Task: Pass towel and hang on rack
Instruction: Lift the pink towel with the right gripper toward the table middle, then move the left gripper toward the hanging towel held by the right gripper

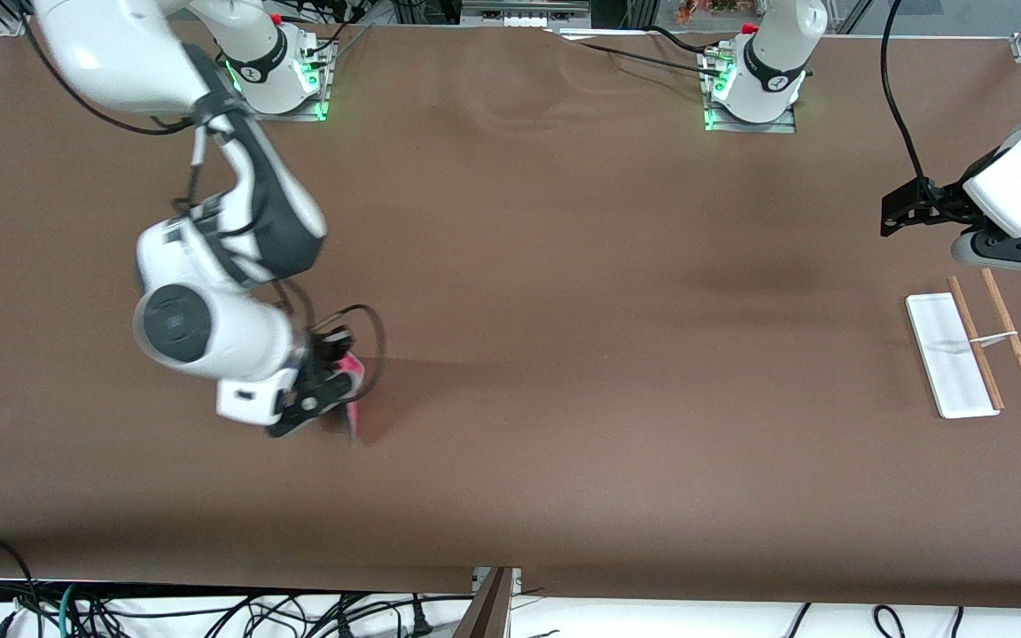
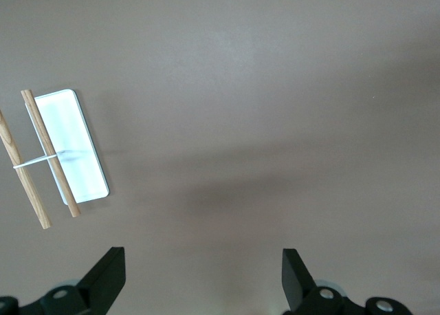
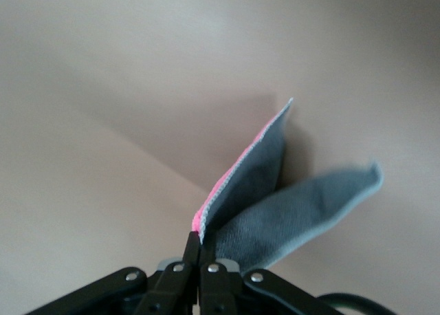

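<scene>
Start with the towel (image 1: 353, 390): your right gripper (image 1: 333, 390) has it pinched at one edge, fingers closed tight on the fabric, over the table (image 1: 564, 443) toward the right arm's end and well apart from the rack (image 1: 976, 350). In the right wrist view the towel (image 3: 275, 198) hangs from the clamped fingers (image 3: 189, 250) in two flaps, a thin pink face showing along the pale trim and the grey underside turned toward the camera, with bare table under it. Whether the lower corner of the towel touches the table, you cannot tell from the front view. The rack stands toward the left arm's end of the table, its white base flat and its two wooden rods lying parallel, joined by a thin white band; one rod runs along the edge of the base and the other sits just beside it. Your left gripper (image 1: 905, 213) waits over the table near the rack, its fingers (image 2: 103, 277) spread wide and holding nothing, and the rack (image 2: 62, 153) shows in the left wrist view.
</scene>
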Available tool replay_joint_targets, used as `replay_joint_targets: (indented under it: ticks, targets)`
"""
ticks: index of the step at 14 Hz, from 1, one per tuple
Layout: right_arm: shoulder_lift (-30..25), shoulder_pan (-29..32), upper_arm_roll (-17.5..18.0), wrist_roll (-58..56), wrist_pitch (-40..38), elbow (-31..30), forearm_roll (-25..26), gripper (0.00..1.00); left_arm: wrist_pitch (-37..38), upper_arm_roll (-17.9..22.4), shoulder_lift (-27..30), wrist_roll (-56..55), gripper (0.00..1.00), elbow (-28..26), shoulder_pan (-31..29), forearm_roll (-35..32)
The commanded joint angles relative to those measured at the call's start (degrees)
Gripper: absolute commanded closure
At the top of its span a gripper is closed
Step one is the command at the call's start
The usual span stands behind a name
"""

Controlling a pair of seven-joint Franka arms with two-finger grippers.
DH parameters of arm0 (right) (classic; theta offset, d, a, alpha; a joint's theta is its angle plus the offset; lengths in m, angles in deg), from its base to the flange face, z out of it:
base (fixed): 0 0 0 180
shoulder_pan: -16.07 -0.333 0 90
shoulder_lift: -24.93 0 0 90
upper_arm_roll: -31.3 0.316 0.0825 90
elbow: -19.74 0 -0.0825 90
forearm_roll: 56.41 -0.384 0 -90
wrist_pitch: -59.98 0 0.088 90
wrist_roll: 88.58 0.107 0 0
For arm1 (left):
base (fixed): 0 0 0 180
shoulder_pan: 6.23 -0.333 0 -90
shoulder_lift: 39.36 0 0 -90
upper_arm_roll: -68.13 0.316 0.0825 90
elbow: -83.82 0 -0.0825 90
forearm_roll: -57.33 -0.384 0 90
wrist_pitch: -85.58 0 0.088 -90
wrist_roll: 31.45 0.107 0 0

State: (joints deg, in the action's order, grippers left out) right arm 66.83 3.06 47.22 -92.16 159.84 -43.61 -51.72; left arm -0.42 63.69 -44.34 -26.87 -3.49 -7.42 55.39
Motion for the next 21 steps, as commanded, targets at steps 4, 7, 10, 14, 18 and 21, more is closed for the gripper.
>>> replay_joint_targets:
  ticks: [4,7,10,14,18,21]
  targets:
    - [-3.2,-12.8,-0.5,21.1,-1.3,3.5,-0.1,1.00,0.2,0.2,0.8,0.8,0.00,0.1,0.1,-1.3]
    - [-3.4,-16.0,-0.3,24.0,-1.3,6.6,-0.5,1.00,-0.1,0.2,0.6,0.8,0.00,0.1,0.1,-1.3]
    - [-4.5,-19.5,-0.2,28.8,-0.7,8.1,-0.7,1.00,-0.2,0.4,0.6,0.7,0.00,1.7,-0.5,1.1]
    - [-5.4,-20.4,4.2,30.9,0.6,8.2,-0.7,1.00,-0.4,0.0,-0.7,0.3,0.00,2.1,0.4,-1.2]
    - [-6.0,-20.9,6.0,30.3,1.5,8.1,-0.2,1.00,-0.4,0.5,0.8,0.8,0.00,1.4,1.2,5.1]
    - [-6.0,-20.9,6.8,24.9,2.2,8.1,-0.1,1.00,-0.9,0.6,1.5,0.8,0.00,-0.1,3.4,3.8]
